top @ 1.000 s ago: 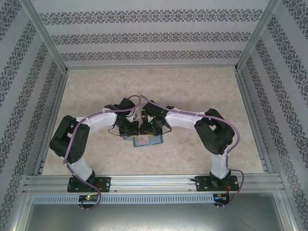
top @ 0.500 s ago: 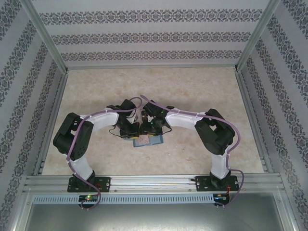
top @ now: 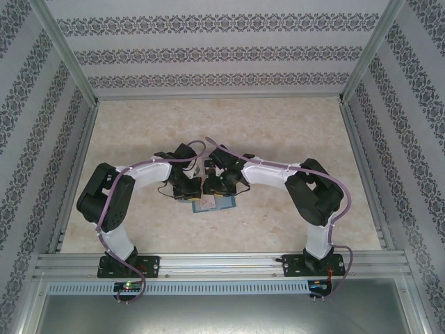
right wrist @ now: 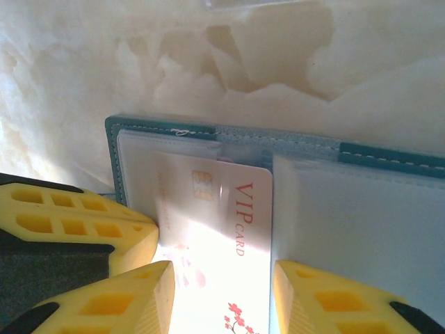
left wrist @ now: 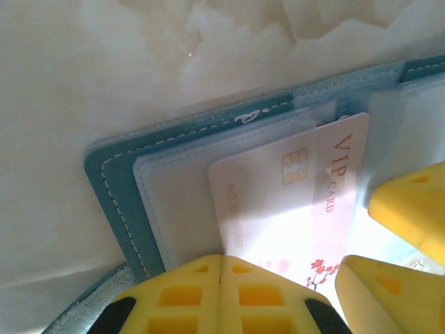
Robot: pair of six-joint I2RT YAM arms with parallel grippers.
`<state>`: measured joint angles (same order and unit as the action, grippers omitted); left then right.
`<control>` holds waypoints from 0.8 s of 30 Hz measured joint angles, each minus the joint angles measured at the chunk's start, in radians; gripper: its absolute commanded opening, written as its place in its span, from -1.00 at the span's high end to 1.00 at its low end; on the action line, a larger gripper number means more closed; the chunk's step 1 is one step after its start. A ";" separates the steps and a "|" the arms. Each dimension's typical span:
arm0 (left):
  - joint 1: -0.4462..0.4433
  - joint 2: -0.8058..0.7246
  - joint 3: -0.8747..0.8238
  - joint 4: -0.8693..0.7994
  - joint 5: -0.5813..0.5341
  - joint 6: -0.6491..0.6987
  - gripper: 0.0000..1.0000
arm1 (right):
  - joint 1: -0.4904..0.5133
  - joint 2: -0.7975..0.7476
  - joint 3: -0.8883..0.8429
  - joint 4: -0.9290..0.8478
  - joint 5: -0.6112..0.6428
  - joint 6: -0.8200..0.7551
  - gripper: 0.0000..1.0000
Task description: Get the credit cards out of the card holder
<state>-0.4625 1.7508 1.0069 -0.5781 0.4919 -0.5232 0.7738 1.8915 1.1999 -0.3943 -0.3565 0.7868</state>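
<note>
No card was free yet: the pale VIP card [right wrist: 229, 209] lay half-drawn from a pocket of the open teal card holder [right wrist: 160, 129] on the table [top: 278, 132], with the left gripper [left wrist: 221, 292] closed beside it and the right gripper [right wrist: 222, 271] spread astride it, not clearly gripping.

Pale card [right wrist: 215, 243] reads "VIP CARD"; fainter print seemingly illegible.

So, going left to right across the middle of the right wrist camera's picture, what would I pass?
The shut, yellow-fingered left gripper → the pale pinkish-white VIP credit card → the clear right-hand pocket of the teal fabric card holder.
</note>
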 measured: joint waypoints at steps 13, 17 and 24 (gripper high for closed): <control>0.000 0.002 0.002 -0.002 0.000 0.000 1.00 | 0.000 0.003 -0.014 0.014 -0.012 0.000 0.21; 0.000 0.003 0.002 -0.002 0.000 0.000 1.00 | -0.006 0.007 -0.014 0.013 -0.012 0.000 0.20; 0.000 0.005 0.003 -0.003 0.000 0.000 1.00 | -0.006 0.021 -0.014 0.013 -0.019 -0.001 0.20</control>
<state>-0.4625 1.7554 1.0100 -0.5808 0.4923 -0.5228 0.7673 1.9121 1.1862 -0.3809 -0.3756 0.7860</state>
